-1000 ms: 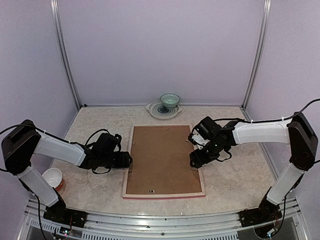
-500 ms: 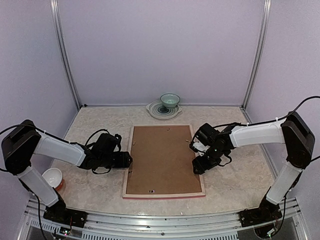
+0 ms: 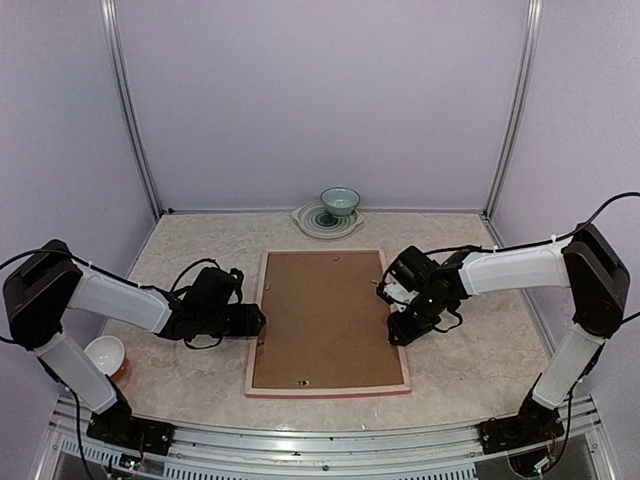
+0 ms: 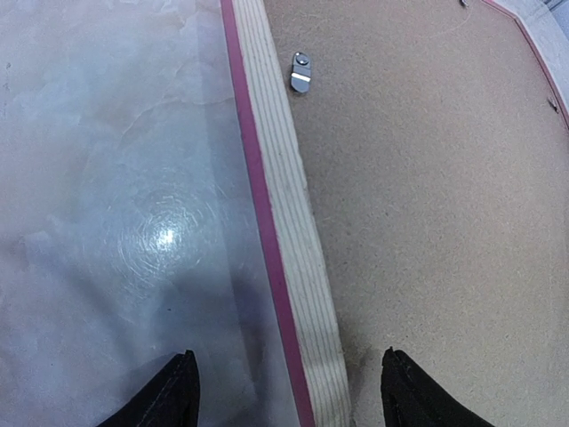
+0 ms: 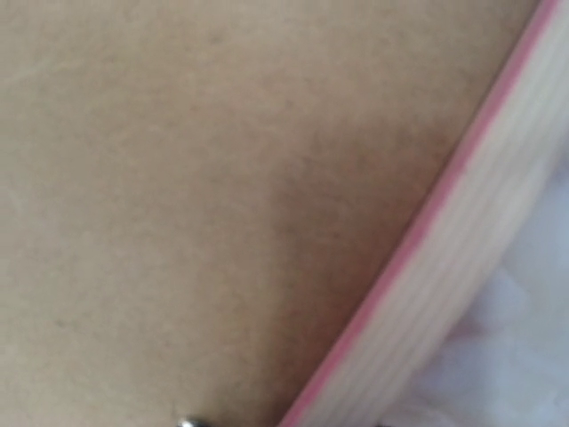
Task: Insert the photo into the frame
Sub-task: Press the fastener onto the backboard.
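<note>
The frame (image 3: 329, 390) lies face down in the middle of the table, pale wood back up, with a pink edge. A brown backing board (image 3: 325, 320) fills it. The photo is hidden. My left gripper (image 3: 258, 320) is open and low over the left rail (image 4: 284, 213); in the left wrist view one fingertip is over the table and the other over the board (image 4: 427, 196), gripper (image 4: 289, 356). My right gripper (image 3: 399, 328) is down at the right rail (image 5: 462, 276). Its fingers do not show in the blurred close right wrist view.
A small metal turn clip (image 4: 301, 71) sits on the board by the left rail. A green bowl (image 3: 340, 201) stands on a patterned plate (image 3: 312, 221) at the back. A white cup (image 3: 105, 355) stands at the near left beside my left arm.
My right gripper has shifted slightly nearer along the frame's right rail and lowered onto it. The left arm and the frame have not moved.
</note>
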You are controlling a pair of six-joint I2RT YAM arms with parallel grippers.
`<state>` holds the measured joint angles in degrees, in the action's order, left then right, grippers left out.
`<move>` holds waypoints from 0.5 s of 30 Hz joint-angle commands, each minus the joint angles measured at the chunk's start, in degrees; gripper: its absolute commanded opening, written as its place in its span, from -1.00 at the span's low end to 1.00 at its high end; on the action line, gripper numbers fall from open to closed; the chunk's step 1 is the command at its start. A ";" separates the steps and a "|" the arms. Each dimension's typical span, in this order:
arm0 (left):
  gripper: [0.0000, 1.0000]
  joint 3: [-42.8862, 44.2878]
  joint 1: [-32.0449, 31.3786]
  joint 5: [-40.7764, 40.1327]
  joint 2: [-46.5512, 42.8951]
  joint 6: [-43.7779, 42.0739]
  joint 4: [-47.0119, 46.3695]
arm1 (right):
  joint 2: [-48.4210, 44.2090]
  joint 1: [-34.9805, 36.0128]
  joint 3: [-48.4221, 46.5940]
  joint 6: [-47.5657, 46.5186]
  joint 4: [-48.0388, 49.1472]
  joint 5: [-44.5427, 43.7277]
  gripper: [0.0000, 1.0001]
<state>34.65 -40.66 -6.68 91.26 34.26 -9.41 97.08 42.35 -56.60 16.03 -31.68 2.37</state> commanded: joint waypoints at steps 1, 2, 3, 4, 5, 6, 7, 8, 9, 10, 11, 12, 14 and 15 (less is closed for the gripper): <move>0.39 -1.52 -0.64 2.11 1.77 1.07 3.08 | 0.20 -0.27 0.91 -0.43 -0.59 -2.50 -0.31; 0.39 -1.45 -0.64 2.13 1.81 1.03 3.06 | 0.07 -0.29 0.96 -0.47 -0.59 -3.22 -0.34; 0.39 -1.43 -0.64 2.19 1.81 1.02 3.08 | -0.06 -0.27 0.97 -0.47 -0.60 -3.47 -0.36; 0.39 -1.35 -0.64 2.23 1.94 1.07 3.08 | -0.19 -0.27 1.02 -0.48 -0.63 -3.57 -0.38; 0.39 -1.27 -0.64 2.22 2.06 1.05 3.15 | -0.27 -0.30 1.11 -0.55 -0.66 -3.66 -0.40; 0.39 -1.18 -0.64 2.28 2.07 1.07 3.17 | -0.45 -0.32 1.06 -0.57 -0.60 -3.76 -0.42; 0.39 -1.17 -0.64 2.23 2.14 1.07 3.17 | -0.60 -0.27 1.12 -0.56 -0.65 -3.79 -0.44; 0.39 -1.17 -0.64 2.20 2.19 1.07 3.24 | -0.72 -0.29 1.14 -0.66 -0.65 -3.84 -0.45; 0.39 -1.10 -0.62 2.13 2.17 1.07 3.25 | -0.87 -0.25 1.15 -0.65 -0.64 -3.86 -0.45; 0.39 -1.08 -0.64 2.11 2.10 1.07 3.30 | -1.00 -0.27 1.10 -0.72 -0.64 -3.68 -0.44; 0.39 -1.04 -0.64 2.13 2.08 1.07 3.34 | -1.13 -0.25 0.99 -0.66 -0.70 -3.62 -0.39; 0.39 -1.00 -0.64 2.11 2.15 1.03 3.34 | -1.18 -0.29 0.78 -0.67 -0.74 -3.53 -0.30; 0.40 -0.91 -0.62 2.01 2.10 1.15 3.47 | -1.54 -0.25 0.47 -0.50 -0.88 -3.32 -0.08; 0.40 -0.78 -0.64 1.83 1.96 1.19 3.62 | -1.87 -0.30 0.20 -0.53 -0.87 -3.19 0.04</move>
<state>34.65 -40.66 -6.70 91.33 34.28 -9.45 96.55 42.35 -56.55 16.08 -31.68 0.89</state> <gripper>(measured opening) 0.697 0.426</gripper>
